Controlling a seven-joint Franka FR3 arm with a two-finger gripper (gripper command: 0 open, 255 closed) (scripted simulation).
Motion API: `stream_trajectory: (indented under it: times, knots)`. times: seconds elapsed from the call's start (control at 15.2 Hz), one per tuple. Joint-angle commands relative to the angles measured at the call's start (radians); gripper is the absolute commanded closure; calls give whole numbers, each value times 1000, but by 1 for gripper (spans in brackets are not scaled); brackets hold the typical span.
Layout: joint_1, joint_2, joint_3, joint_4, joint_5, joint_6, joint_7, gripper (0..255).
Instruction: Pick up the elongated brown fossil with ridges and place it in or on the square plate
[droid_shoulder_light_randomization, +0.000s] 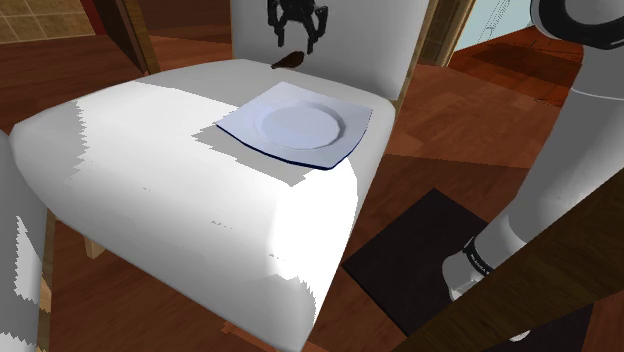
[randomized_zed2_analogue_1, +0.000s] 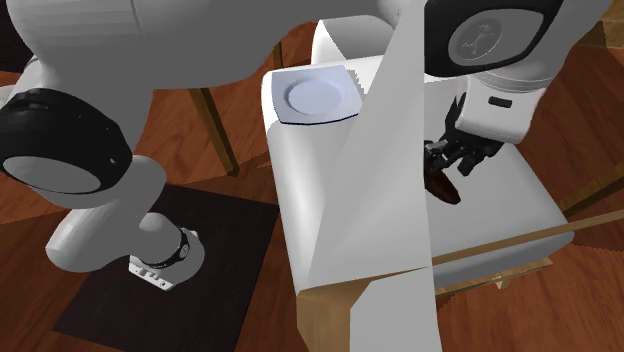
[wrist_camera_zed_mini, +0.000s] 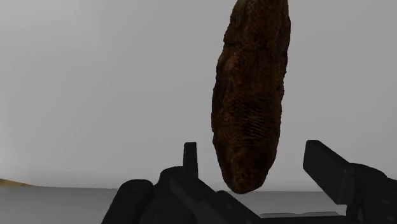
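In the wrist view, the far end of the fossil (wrist_camera_zed_mini: 248, 102) ran off the picture's edge. In the shoulder view, the claw (droid_shoulder_light_randomization: 297, 45) was cut by the top edge, and the fossil's ridges were too small to tell. In the second exterior view, a slanted white panel (randomized_zed2_analogue_1: 385, 190) hid part of the seat (randomized_zed2_analogue_1: 500, 200).

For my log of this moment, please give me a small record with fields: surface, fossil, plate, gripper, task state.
surface: white seat cushion of a chair
fossil: elongated, brown, ridged; lies on the seat cushion near the chair's back, apart from the plate
square plate: pale, with a round well; on the seat cushion; holds nothing
gripper: open, just above the fossil; one finger on each side of the fossil's end, not touching it
task state: fossil not yet grasped
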Motion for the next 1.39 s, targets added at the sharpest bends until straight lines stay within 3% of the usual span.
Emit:
stream_trajectory:
  times: [0.0,0.13,0.59,1.12,1.19,1.32]
  knots:
    - [3,32,8,70,84,-78,80,0]
    - [3,61,14,131,147,-132,147,0]
    - [-8,21,15,-30,161,-11,138,0]
    - [-8,21,15,-30,161,-11,138,0]
    - [-8,21,15,-30,161,-11,138,255]
    - [-8,21,15,-28,161,-12,138,255]
